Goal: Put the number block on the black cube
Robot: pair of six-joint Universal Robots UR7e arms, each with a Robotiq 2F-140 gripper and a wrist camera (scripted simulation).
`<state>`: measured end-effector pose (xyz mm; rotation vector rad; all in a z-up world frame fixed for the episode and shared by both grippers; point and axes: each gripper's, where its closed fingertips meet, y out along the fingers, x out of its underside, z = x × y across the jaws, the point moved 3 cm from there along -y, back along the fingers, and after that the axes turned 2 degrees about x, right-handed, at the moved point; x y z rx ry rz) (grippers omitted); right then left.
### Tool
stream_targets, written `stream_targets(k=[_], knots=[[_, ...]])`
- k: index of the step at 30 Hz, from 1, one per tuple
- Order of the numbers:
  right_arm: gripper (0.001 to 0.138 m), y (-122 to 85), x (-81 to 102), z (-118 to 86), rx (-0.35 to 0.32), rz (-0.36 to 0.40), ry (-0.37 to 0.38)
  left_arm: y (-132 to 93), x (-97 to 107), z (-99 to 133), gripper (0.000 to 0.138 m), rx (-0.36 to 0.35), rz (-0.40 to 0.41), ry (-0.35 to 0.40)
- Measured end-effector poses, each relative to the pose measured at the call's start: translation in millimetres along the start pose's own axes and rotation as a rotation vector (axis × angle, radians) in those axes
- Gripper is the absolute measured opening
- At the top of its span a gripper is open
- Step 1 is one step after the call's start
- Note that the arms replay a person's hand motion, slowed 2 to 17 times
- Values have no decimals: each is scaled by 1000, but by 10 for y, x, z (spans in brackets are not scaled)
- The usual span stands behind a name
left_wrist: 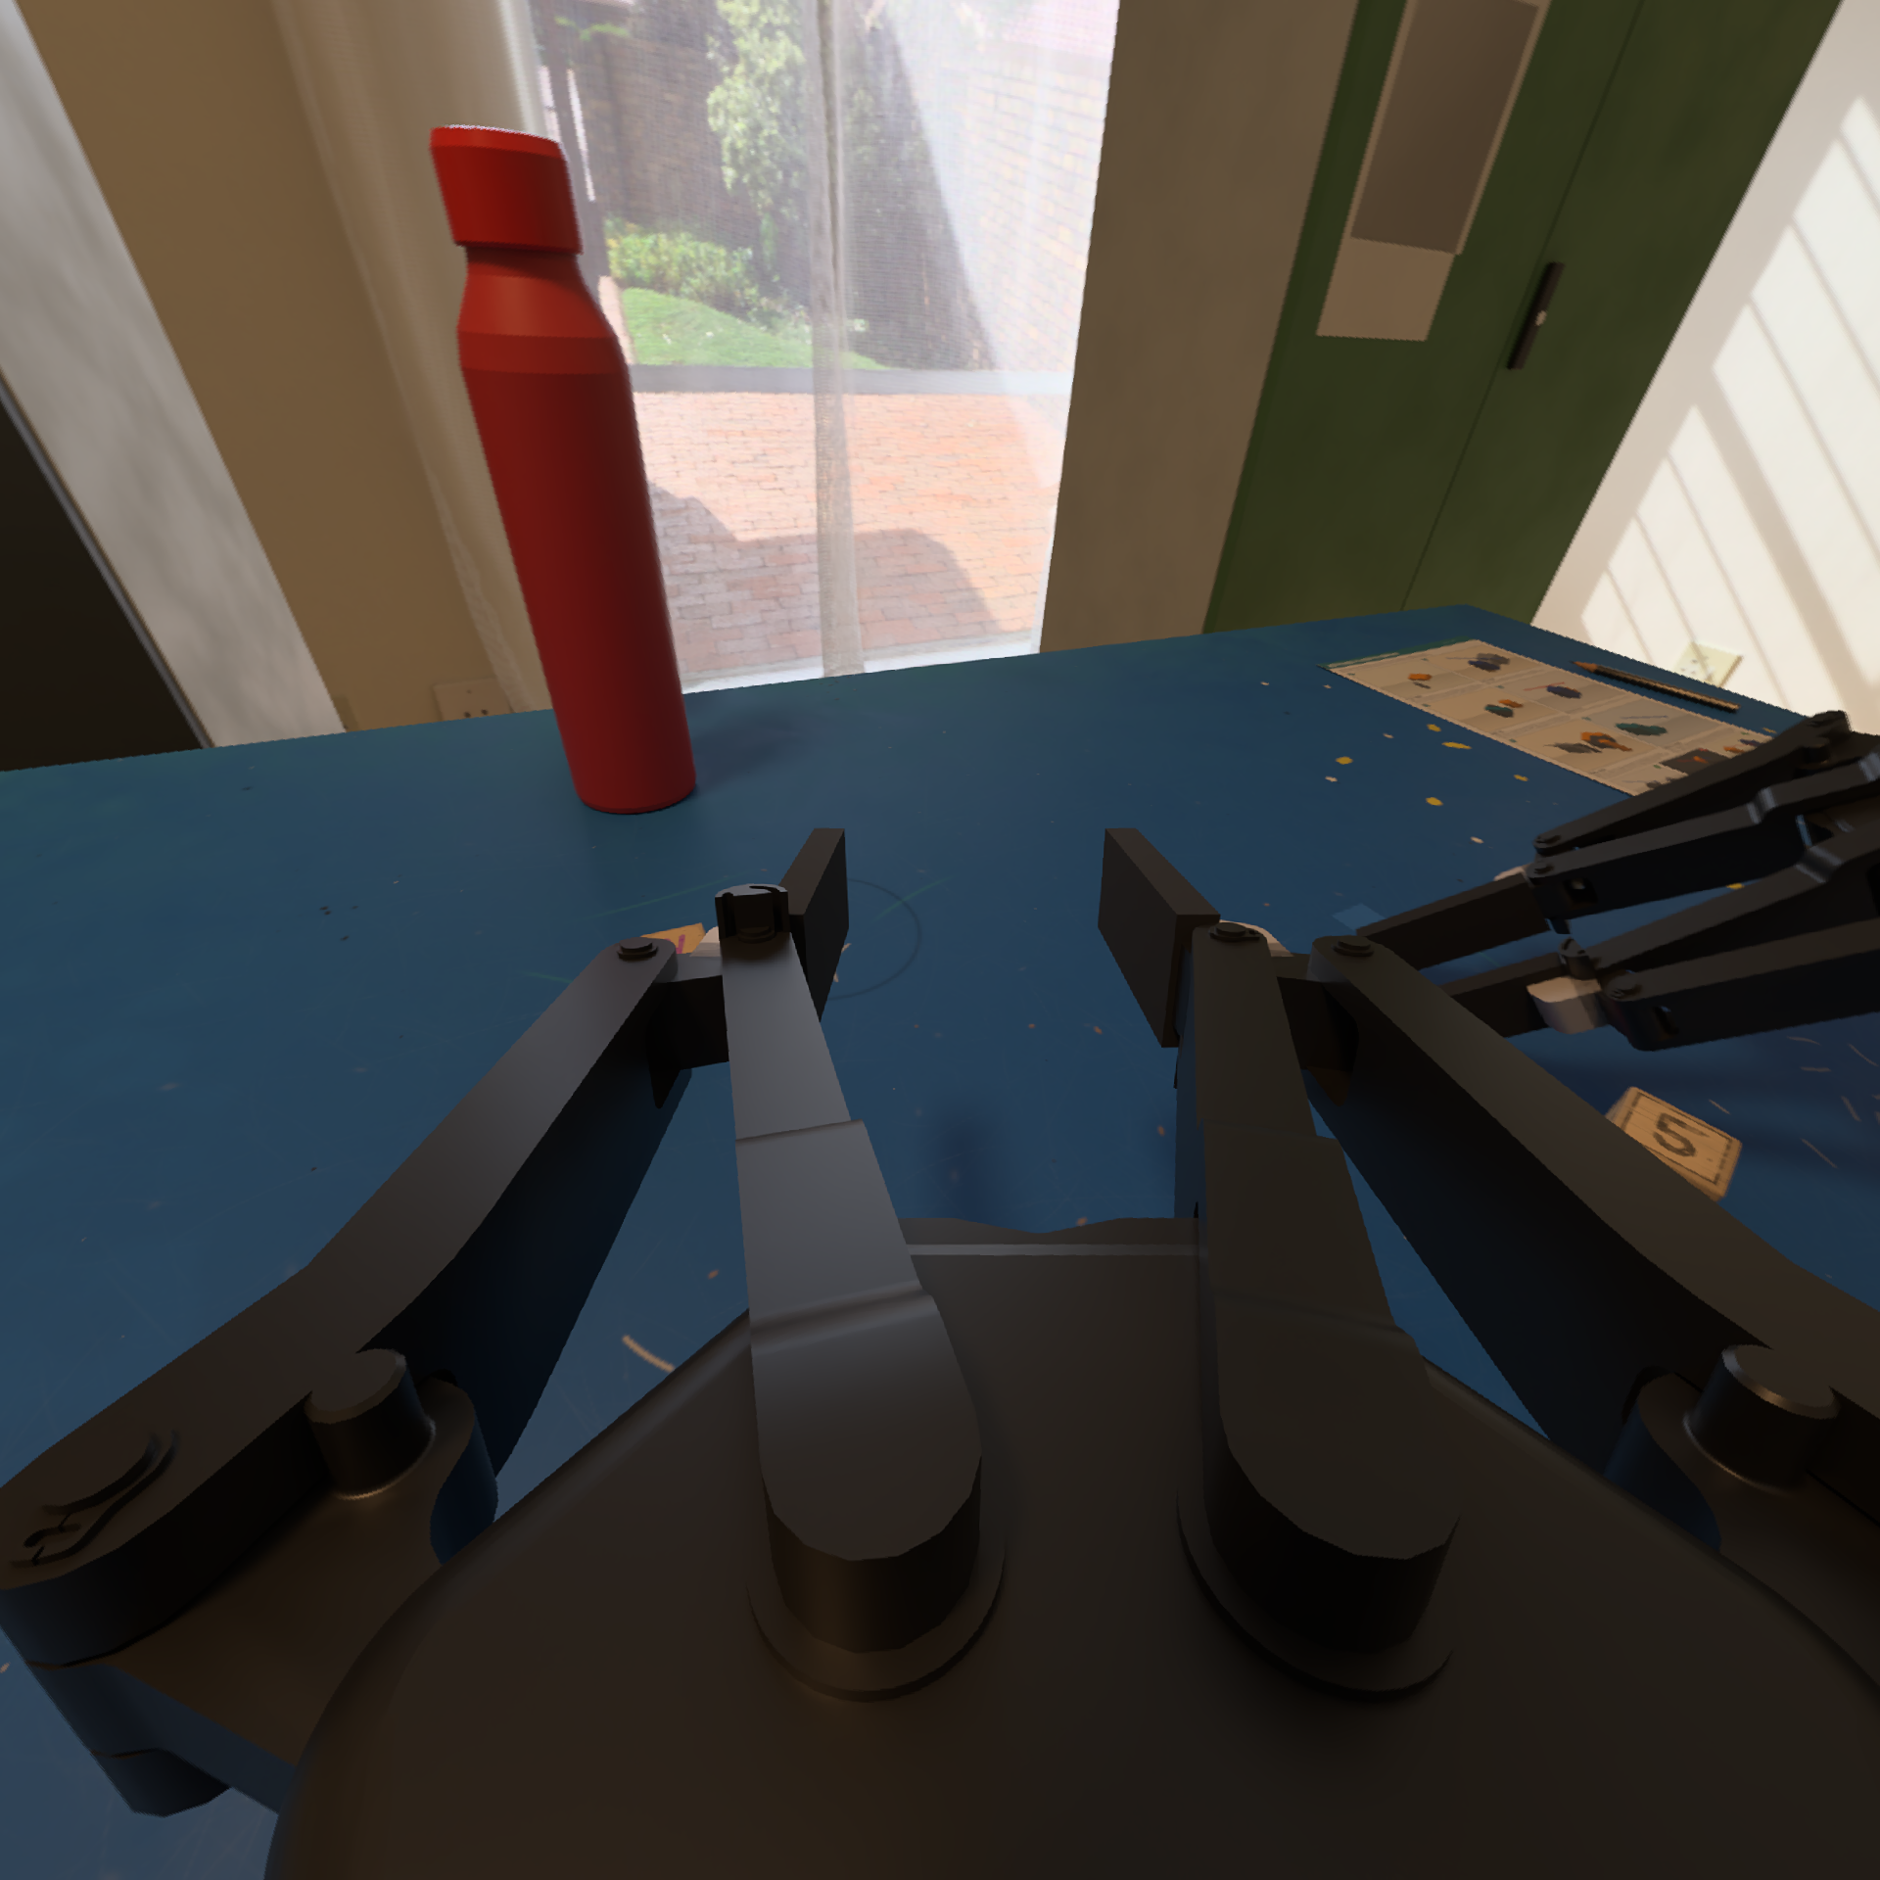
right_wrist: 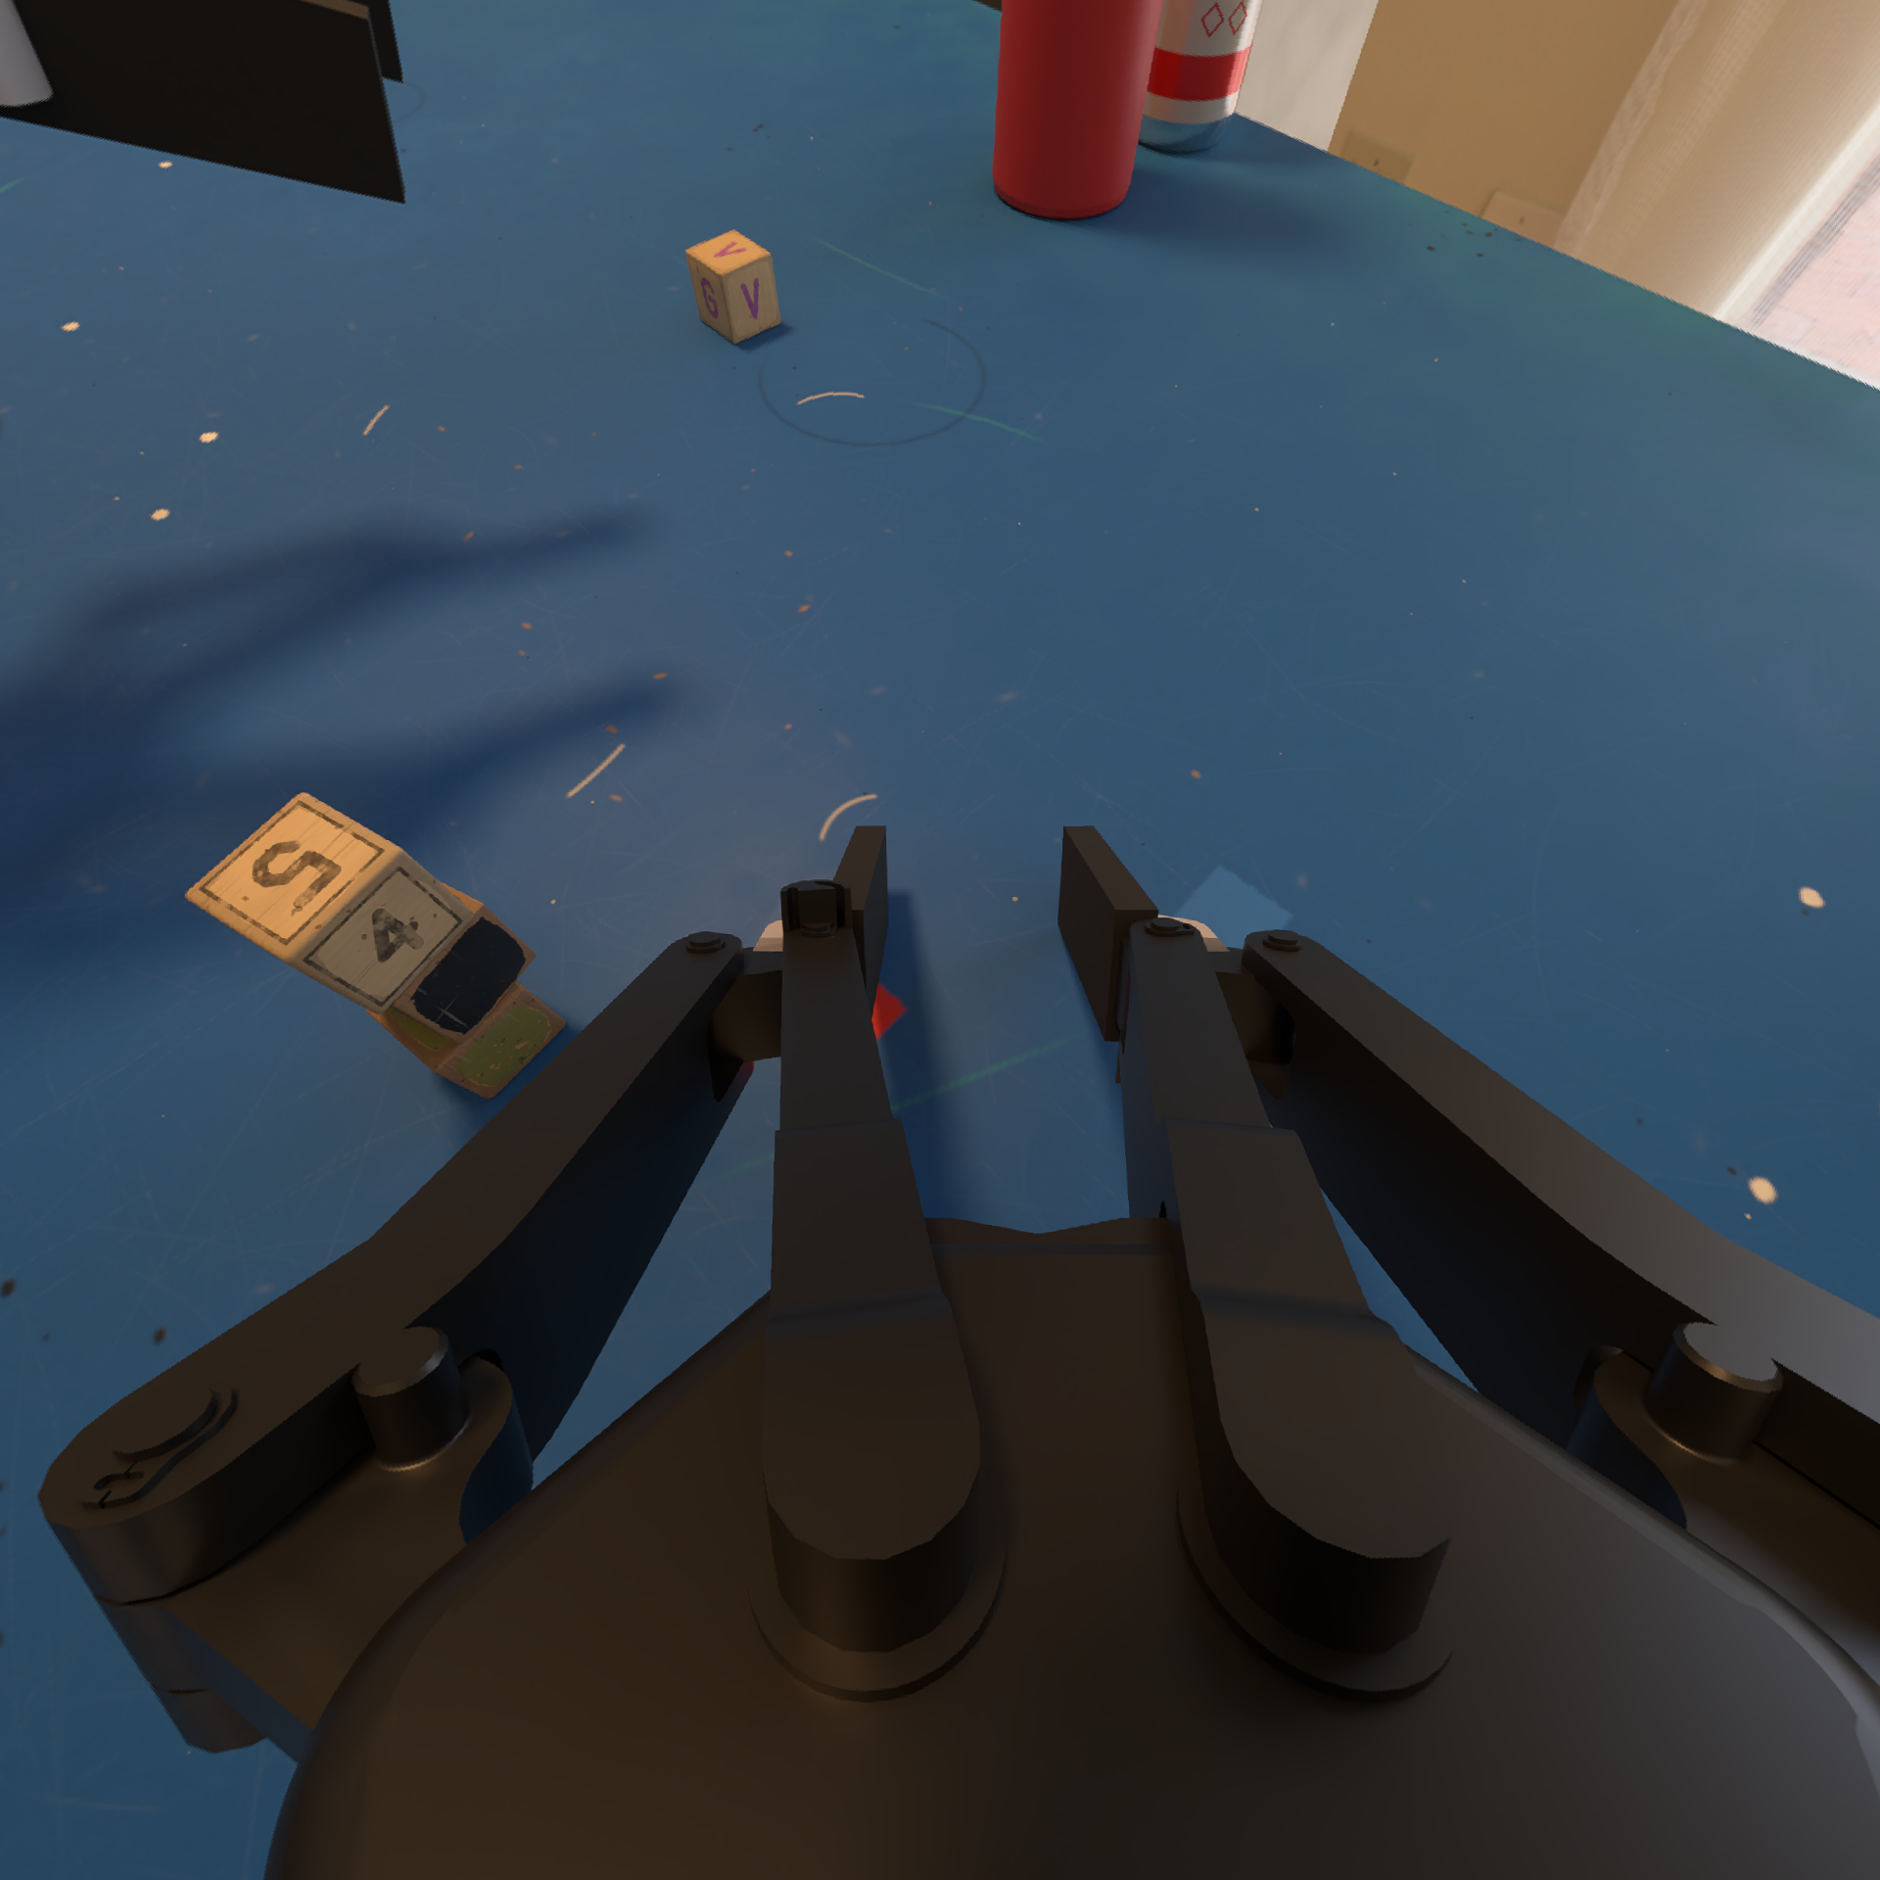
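Much of the black cube (right_wrist: 473,972) is hard to read: in the right wrist view only one dark, scuffed face shows, ahead and to the left of the right tool (right_wrist: 972,875), wedged beneath the number block (right_wrist: 331,900), which leans tilted against or on it. A flat tan piece with green patches (right_wrist: 498,1048) lies under the cube; what it is cannot be told. In the left wrist view the number block (left_wrist: 1679,1150) is only partly seen, right of the left tool (left_wrist: 974,885) and cut by its right linkage, with the cube out of sight there.

A small red shape (right_wrist: 887,1009) peeks out beside the right tool's left finger, mostly hidden. The red bottle (right_wrist: 1068,102) is cut off by the frame's top edge, as is the red-and-white can (right_wrist: 1200,71) behind it. In the left view a small tan block with pink marks (left_wrist: 680,934) is nearly covered by the left tool's left finger joint.

The left tool's jaws stand moderately apart, holding nothing, above the blue desk (left_wrist: 305,966), with the red bottle (left_wrist: 570,488) upright ahead and to the left. The right tool is likewise parted, empty, touching nothing visible, over the desk (right_wrist: 1323,610). A lettered wooden block (right_wrist: 735,287) sits well ahead, near a faint circle.
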<state>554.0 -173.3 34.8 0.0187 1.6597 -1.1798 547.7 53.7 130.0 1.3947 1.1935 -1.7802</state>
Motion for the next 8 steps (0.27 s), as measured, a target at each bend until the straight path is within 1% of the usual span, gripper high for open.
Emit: stream_targets(k=[8], knots=[[46,0,0,-7,-3,0,-2,28,42,-170,75,-68,2,-42]])
